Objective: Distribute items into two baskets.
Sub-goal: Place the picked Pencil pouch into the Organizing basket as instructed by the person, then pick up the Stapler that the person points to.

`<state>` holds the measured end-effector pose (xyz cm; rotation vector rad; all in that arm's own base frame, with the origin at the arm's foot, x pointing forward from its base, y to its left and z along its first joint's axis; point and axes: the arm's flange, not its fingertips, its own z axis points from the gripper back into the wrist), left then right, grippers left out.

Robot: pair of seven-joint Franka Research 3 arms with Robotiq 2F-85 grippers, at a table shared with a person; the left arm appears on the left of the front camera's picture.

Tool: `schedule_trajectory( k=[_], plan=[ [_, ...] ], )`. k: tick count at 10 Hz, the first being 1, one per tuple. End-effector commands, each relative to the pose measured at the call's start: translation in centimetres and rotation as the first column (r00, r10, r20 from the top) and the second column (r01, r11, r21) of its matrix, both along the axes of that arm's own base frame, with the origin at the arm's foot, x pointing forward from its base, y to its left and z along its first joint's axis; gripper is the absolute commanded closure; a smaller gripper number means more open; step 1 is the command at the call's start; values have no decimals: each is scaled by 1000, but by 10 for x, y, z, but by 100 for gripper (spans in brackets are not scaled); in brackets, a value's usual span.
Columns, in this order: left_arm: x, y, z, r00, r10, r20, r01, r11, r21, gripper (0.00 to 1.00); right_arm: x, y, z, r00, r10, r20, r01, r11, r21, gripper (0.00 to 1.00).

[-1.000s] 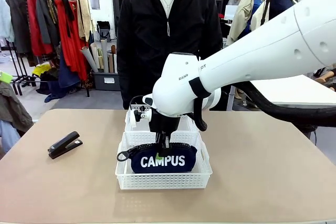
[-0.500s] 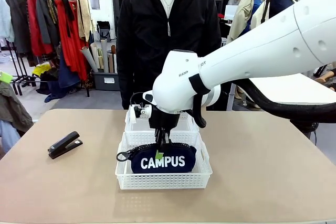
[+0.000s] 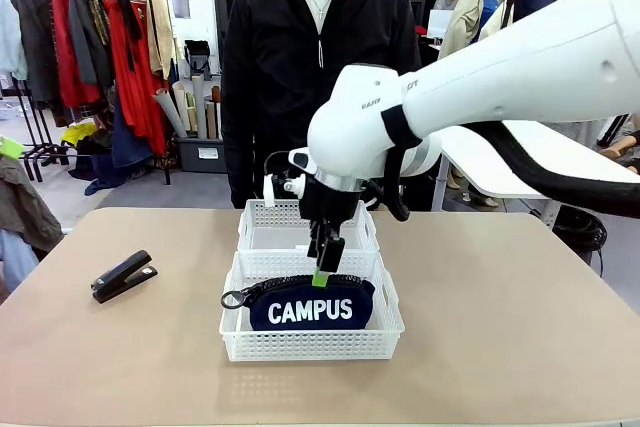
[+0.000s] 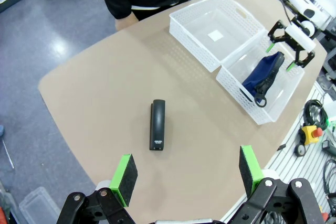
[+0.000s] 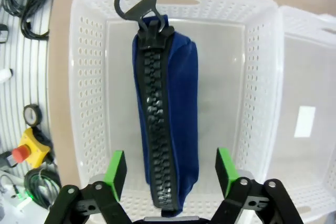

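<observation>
Tan table (image 3: 520,327), smooth top. Clothes rack (image 3: 95,27) far left in room behind. Person in black jacket (image 3: 320,57) at far edge, centre. Black stapler (image 3: 124,276) flat on table's left side, well apart from baskets. Left gripper (image 4: 187,170) high over table, green pads wide apart, nothing between. Centre: far basket (image 3: 258,219) right against near basket (image 3: 310,345). Navy CAMPUS pouch (image 3: 312,309) in near basket, zip up, loop strap at left end. Right gripper (image 3: 325,255) just above pouch, fingers spread, pads either side of zip, not clamped.
</observation>
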<state>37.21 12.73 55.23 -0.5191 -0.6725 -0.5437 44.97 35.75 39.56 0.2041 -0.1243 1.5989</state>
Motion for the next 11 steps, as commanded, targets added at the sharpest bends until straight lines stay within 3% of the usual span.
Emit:
schedule_trajectory(
  k=[1, 3, 5, 6, 11],
  plan=[
    [-1, 0, 1, 1000, 0, 4, 0, 1000, -1, 0, -13, -22, 10, 999, -32, -12, 33, 999, 35, 0],
    [-1, 0, 1, 1000, 0, 4, 0, 1000, -1, 0, -19, -40, 22, 996, -85, 16, 84, 995, 56, 0],
    [-1, 0, 1, 1000, 0, 4, 0, 1000, -1, 0, -20, -46, 26, 998, -56, 40, 54, 998, 43, 0],
    [-1, 0, 1, 1000, 0, 4, 0, 1000, -1, 0, -10, -33, 26, 996, -85, 3, 85, 996, 31, 0],
    [-1, 0, 1, 1000, 0, 4, 0, 1000, -1, 0, -10, -33, 26, 996, -85, 3, 85, 996, 31, 0]
  ],
)
